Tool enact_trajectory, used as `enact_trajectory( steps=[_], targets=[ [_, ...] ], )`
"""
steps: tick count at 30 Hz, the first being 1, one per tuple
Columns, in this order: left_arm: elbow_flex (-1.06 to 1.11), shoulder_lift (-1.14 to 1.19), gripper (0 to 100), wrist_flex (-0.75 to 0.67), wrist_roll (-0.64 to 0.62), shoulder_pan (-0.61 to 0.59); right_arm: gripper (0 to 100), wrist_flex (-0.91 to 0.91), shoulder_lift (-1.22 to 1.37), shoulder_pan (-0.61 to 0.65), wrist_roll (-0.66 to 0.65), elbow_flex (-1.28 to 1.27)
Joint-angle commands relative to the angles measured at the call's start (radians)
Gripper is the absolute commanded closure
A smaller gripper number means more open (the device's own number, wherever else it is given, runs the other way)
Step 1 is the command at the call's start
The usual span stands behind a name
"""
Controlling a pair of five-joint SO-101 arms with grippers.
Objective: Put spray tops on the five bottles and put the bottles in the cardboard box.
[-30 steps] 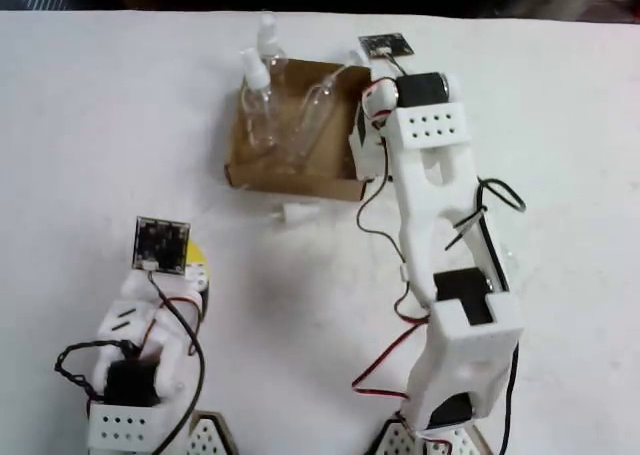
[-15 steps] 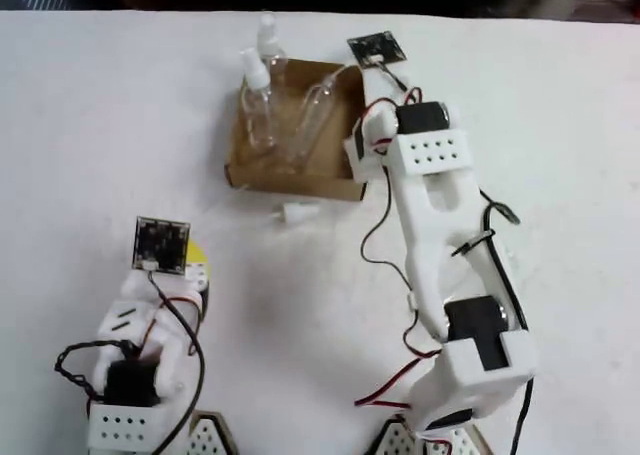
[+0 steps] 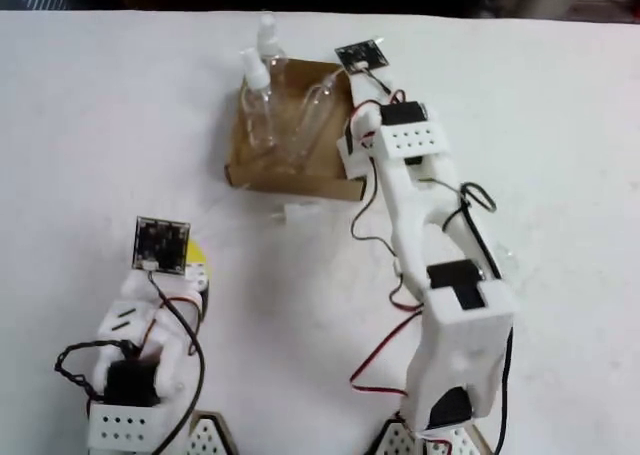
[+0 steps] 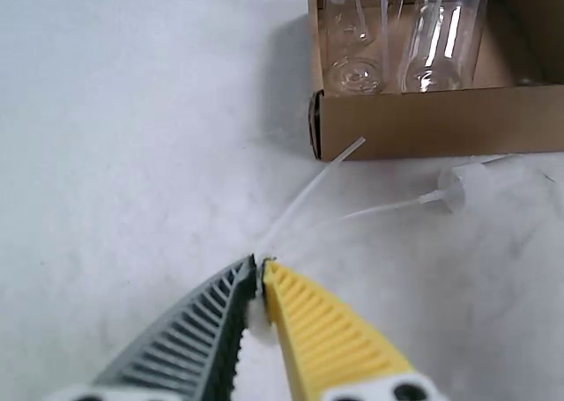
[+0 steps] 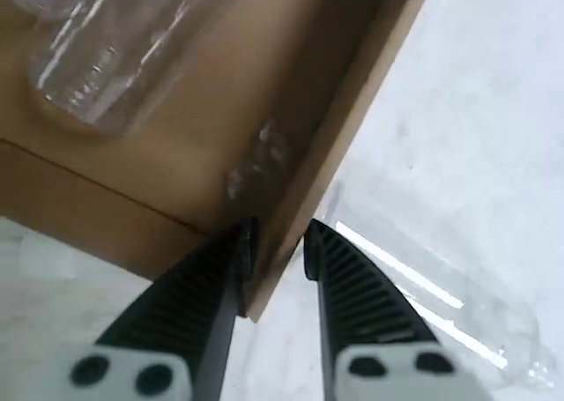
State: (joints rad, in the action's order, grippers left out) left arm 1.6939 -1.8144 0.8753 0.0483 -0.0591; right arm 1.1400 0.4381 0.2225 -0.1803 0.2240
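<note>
Left gripper (image 4: 261, 273): ribbed grey and yellow jaws pinched on a top's thin tube (image 4: 308, 189) | right gripper (image 5: 275, 238): black jaws parted astride cardboard box (image 5: 352, 110) wall | clear bottles (image 3: 262, 115) laid in box | stray bottle (image 5: 423, 286) seen outside wall | loose top (image 4: 467, 182) beside box

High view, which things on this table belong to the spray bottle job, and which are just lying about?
Job:
cardboard box
bottles in the box
loose spray top
held spray top, in the shut left tool
bottle outside the box
right tool, astride the box wall

Not the job:
table
arm wires
</note>
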Motion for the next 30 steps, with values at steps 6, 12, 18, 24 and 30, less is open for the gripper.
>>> enact_trajectory(
  steps=[6,12,18,24,30],
  targets=[
    [-0.002,-0.015,98,0.0,0.011,-0.01,94.3,0.081,0.12,0.007,-0.011,0.199],
    [-0.002,-0.015,98,0.002,0.011,-0.01,98.2,0.197,0.211,0.007,-0.061,0.33],
    [-0.002,-0.015,98,0.003,0.011,-0.01,98.3,0.249,0.254,0.005,-0.075,0.384],
    [-0.002,-0.015,98,0.003,0.011,-0.012,98.3,0.277,0.254,0.01,-0.121,0.379],
    [-0.002,-0.015,98,0.003,0.011,-0.012,98.3,0.329,0.252,0.03,-0.176,0.377]
  ],
)
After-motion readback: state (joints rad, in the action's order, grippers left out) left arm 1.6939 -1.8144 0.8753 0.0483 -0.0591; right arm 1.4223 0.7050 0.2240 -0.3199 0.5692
